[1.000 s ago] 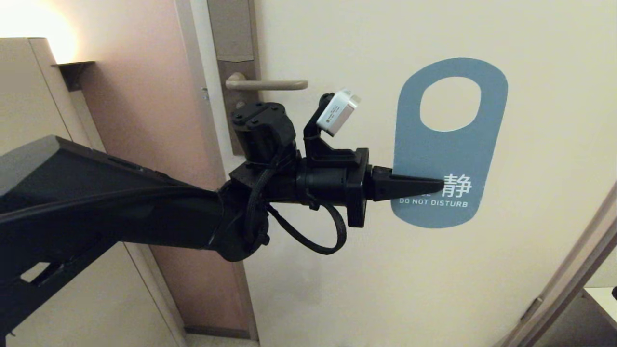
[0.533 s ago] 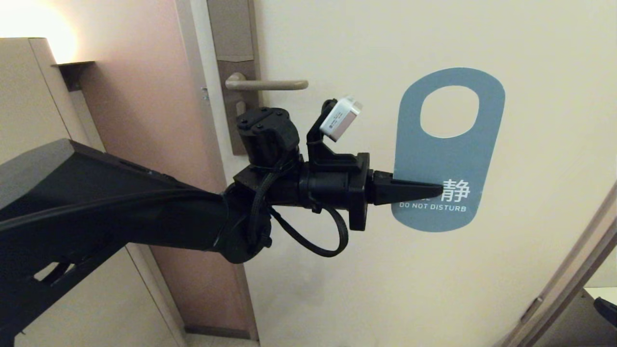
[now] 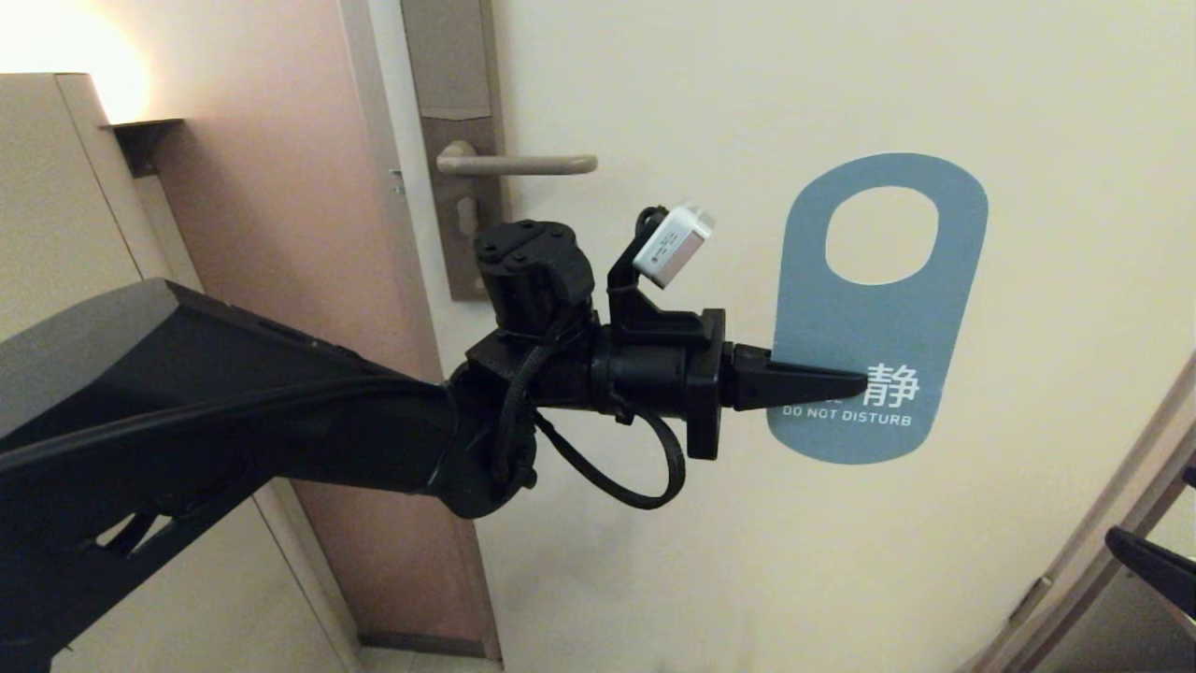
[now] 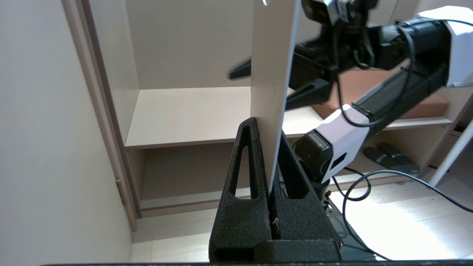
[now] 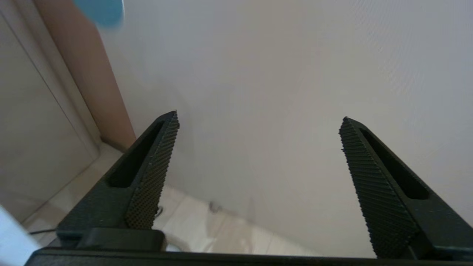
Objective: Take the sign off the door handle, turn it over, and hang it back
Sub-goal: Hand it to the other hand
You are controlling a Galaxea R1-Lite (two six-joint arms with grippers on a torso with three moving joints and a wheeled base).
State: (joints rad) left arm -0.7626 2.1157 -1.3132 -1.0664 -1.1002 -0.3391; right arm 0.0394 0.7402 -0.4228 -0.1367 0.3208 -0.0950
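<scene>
Against the cream door (image 3: 747,93), the sign (image 3: 878,327) had dropped lower than before, teal side out, clamped by the left gripper (image 3: 864,383), well right of the door handle (image 3: 519,164); right gripper (image 5: 258,122) gaped wide.

The left hand (image 3: 864,383) has carried the sign (image 3: 878,308) lower; the right hand (image 3: 1154,565), seemingly, enters.

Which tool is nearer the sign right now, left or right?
Left. The left tool is shut on the sign, pinching its left edge in front of the door. The right tool is open and apart from it, low at the head view's right edge.
</scene>
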